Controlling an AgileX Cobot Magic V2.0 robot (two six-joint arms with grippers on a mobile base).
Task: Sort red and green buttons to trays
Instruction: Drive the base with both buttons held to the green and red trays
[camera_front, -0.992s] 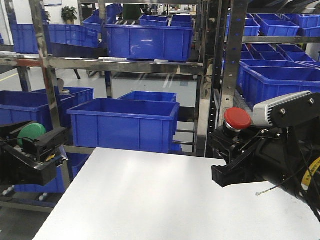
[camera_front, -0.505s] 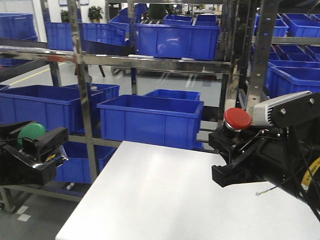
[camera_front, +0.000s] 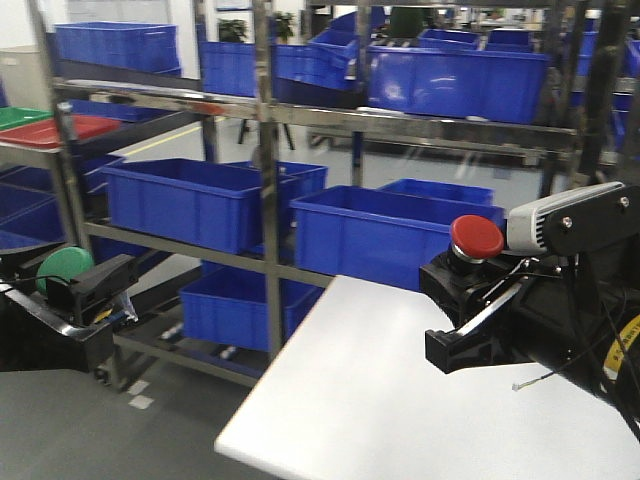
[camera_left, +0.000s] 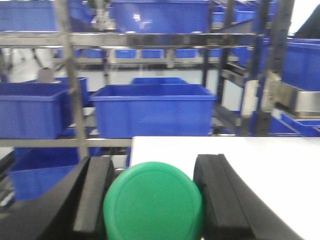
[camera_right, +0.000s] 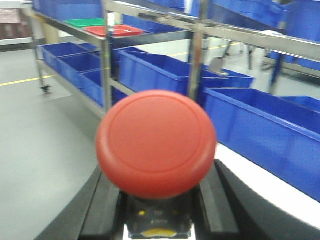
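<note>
My left gripper (camera_front: 72, 285) is shut on a green button (camera_front: 64, 264), held at the left off the white table (camera_front: 400, 400); in the left wrist view the green button (camera_left: 152, 202) fills the gap between the black fingers (camera_left: 92, 195) of the gripper (camera_left: 152, 200). My right gripper (camera_front: 462, 290) is shut on a red button (camera_front: 476, 237) above the table's right part; in the right wrist view the red button (camera_right: 156, 142) sits between the gripper (camera_right: 157, 210) fingers. A red tray (camera_front: 55, 130) and a green tray (camera_front: 22, 116) lie on a shelf at far left, also in the right wrist view: red tray (camera_right: 114, 30), green tray (camera_right: 87, 22).
Metal racks (camera_front: 265, 180) with several blue bins (camera_front: 195, 200) stand behind and left of the table. A grey floor (camera_front: 120, 430) lies to the left of the table edge.
The whole view has swung left: the racks and table slid right in frame, and the red and green trays came into sight at far left. Both grippers keep their buttons.
</note>
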